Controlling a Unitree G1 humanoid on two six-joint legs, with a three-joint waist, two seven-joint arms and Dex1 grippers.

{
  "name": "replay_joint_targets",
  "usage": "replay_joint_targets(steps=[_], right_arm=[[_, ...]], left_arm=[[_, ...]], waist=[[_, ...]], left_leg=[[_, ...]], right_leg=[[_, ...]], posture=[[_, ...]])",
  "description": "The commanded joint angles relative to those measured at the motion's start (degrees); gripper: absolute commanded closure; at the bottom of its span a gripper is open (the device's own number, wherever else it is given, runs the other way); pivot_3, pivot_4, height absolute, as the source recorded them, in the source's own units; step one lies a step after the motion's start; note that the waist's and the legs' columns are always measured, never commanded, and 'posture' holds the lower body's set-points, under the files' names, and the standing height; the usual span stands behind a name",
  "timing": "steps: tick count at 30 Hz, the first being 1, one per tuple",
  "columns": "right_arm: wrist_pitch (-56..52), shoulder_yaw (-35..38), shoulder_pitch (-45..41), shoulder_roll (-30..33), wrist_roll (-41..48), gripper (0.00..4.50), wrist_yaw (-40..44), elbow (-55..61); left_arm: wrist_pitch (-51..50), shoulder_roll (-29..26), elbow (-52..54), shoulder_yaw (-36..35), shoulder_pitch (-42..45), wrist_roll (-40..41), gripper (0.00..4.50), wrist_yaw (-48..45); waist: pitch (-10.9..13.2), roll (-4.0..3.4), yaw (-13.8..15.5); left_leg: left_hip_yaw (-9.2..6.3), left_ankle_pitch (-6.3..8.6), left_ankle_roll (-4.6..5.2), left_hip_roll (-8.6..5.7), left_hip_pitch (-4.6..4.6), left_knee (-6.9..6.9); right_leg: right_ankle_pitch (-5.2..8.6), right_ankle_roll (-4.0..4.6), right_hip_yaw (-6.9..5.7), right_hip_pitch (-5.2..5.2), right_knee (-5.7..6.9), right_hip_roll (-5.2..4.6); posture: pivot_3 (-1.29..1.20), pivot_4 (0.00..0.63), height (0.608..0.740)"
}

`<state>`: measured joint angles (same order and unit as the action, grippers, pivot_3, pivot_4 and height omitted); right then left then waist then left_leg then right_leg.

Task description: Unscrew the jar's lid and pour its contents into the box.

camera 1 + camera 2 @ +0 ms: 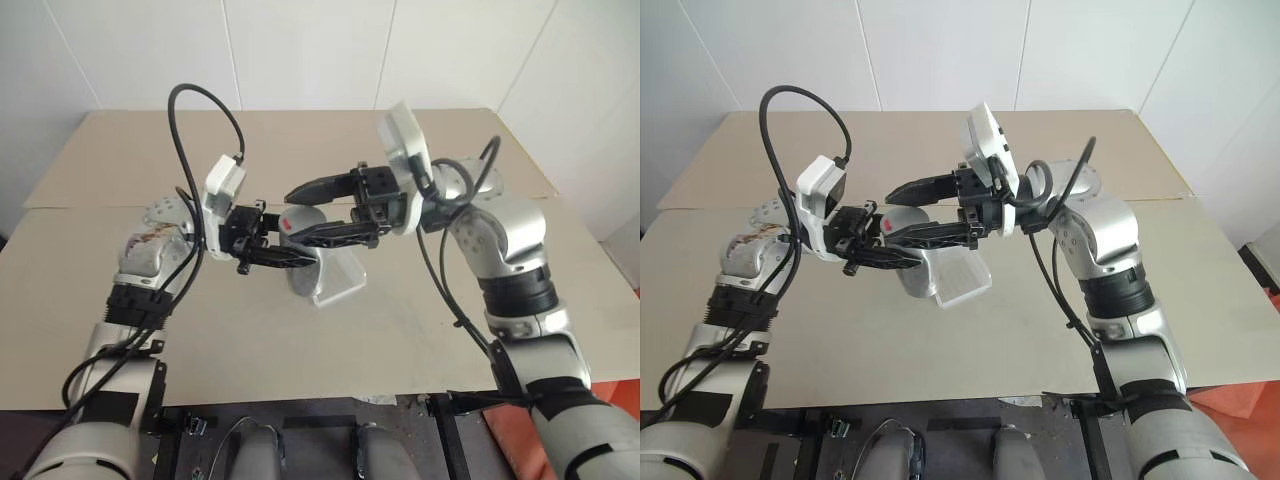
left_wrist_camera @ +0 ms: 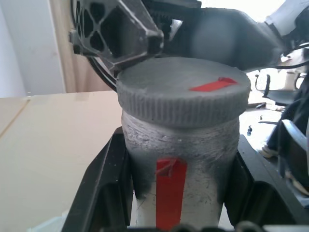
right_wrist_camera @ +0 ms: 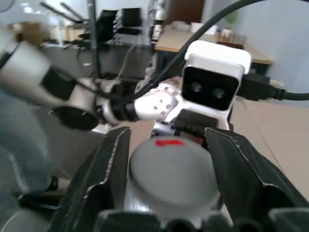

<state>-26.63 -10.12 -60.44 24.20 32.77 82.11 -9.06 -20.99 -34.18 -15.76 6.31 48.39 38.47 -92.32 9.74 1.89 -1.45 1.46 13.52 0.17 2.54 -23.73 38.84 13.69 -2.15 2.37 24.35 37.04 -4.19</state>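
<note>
Jar hold: the left gripper (image 1: 285,262) is clamping the jar (image 2: 181,166) by its body, below the lid, so that the cap is staying exposed for the other arm.
Lid grip: the right gripper (image 3: 169,186) is closing on the lid (image 3: 169,169), one finger on each side of its rim — a hold suited, by judgement, to twisting the cap off while the jar is being kept from turning.
Jar location: the jar is being held in the air between the two arms, above the middle of the table (image 1: 450,330) and just above the box (image 1: 338,280).
Box location: the box is lying on the table under the grippers (partly hidden by them), so the later pour is needing little travel.
Head views: these are showing the box, the table and both arms meeting from left and right.
Wrist views: these are showing the contact — the lid's ridged edge, its red mark and the red strip on the jar's side.
Contents: they cannot be made out inside the jar.
</note>
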Motion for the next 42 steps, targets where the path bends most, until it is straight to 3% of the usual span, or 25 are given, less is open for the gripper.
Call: replay_joint_targets(steps=[1, 5, 11, 16, 17, 22, 29, 41, 42], right_arm=[[3.47, -2.18, -2.45, -1.54, -1.86, 1.64, 6.76, -6.18], [5.69, -1.89, -3.57, -2.65, -4.28, 1.64, 6.24, -9.34], [1.69, 3.14, 0.10, -1.43, -1.96, 1.64, -1.64, -1.07], [-4.37, 6.30, 4.17, -0.02, -1.23, 0.14, -12.87, 9.11], [-5.74, 6.70, 4.89, 0.14, -1.08, 0.07, -15.27, 11.38], [-13.22, 6.39, 6.41, -1.38, -1.30, 0.07, -27.26, 19.85], [-16.38, 1.82, 6.02, -5.06, -4.08, 0.07, -35.24, 21.85], [-15.81, -0.34, 4.49, -7.41, -7.21, 0.07, -38.41, 17.95], [-15.80, -0.12, 4.44, -7.40, -7.10, 0.23, -38.31, 18.02]], left_arm=[[1.00, -2.10, 3.01, 0.46, 3.10, 5.39, 2.49, -0.18], [3.24, -1.82, 1.75, 0.73, 3.26, 3.81, 2.49, -0.18], [5.42, -2.27, 0.77, -1.06, 1.02, 0.39, 2.49, 0.23], [8.44, -1.89, -0.42, -4.04, -0.82, -3.58, 2.49, 4.33], [9.42, -1.76, -0.53, -4.55, -1.15, -4.64, 2.49, 5.46], [9.88, -0.76, -0.08, -6.63, -2.36, -5.89, 2.49, 8.59], [9.86, 0.68, 0.45, -6.87, -2.73, -6.89, 2.49, 9.37], [9.17, 0.76, 1.35, -7.17, -3.02, -6.67, 2.49, 9.74], [8.95, 0.63, 1.51, -7.21, -3.14, -6.53, 2.49, 9.62]], waist=[[0.01, -0.01, -0.05], [0.02, -0.03, 0.16], [0.03, -0.03, 0.56], [0.03, -0.04, 0.63], [0.03, -0.04, 0.64], [0.03, -0.04, 0.46], [0.03, -0.04, 0.55], [0.03, -0.04, 0.52], [0.03, -0.04, 0.52]], left_leg=[[0.00, 0.00, 0.00, 0.01, 0.00, -0.01], [0.00, 0.00, 0.00, 0.01, -0.03, 0.00], [0.00, 0.00, 0.00, 0.01, -0.05, 0.00], [-0.01, 0.00, -0.01, 0.00, -0.06, 0.01], [0.00, 0.00, -0.01, -0.01, -0.06, 0.01], [-0.01, 0.00, -0.01, 0.00, -0.06, 0.00], [0.00, 0.00, -0.01, -0.01, -0.07, 0.01], [-0.01, 0.00, -0.01, -0.01, -0.07, 0.00], [-0.01, 0.00, -0.01, -0.01, -0.07, 0.00]], right_leg=[[0.00, 0.00, 0.00, 0.00, 0.03, 0.02], [0.00, 0.00, -0.01, 0.01, 0.07, 0.01], [0.00, 0.00, -0.03, 0.01, 0.08, 0.00], [0.00, 0.00, -0.04, 0.02, 0.08, -0.02], [0.00, 0.00, -0.03, 0.03, 0.08, -0.03], [0.00, 0.00, -0.03, 0.04, 0.08, -0.02], [0.00, 0.00, -0.03, 0.03, 0.07, -0.02], [0.00, 0.00, -0.03, 0.04, 0.06, -0.02], [0.00, 0.00, -0.03, 0.04, 0.07, -0.02]], posture=[[0.00, 0.150, 0.740], [0.00, 0.150, 0.740], [0.00, 0.150, 0.740], [0.00, 0.150, 0.740], [0.00, 0.150, 0.740], [0.00, 0.150, 0.740], [0.00, 0.150, 0.740], [0.00, 0.150, 0.740], [0.00, 0.150, 0.740]])
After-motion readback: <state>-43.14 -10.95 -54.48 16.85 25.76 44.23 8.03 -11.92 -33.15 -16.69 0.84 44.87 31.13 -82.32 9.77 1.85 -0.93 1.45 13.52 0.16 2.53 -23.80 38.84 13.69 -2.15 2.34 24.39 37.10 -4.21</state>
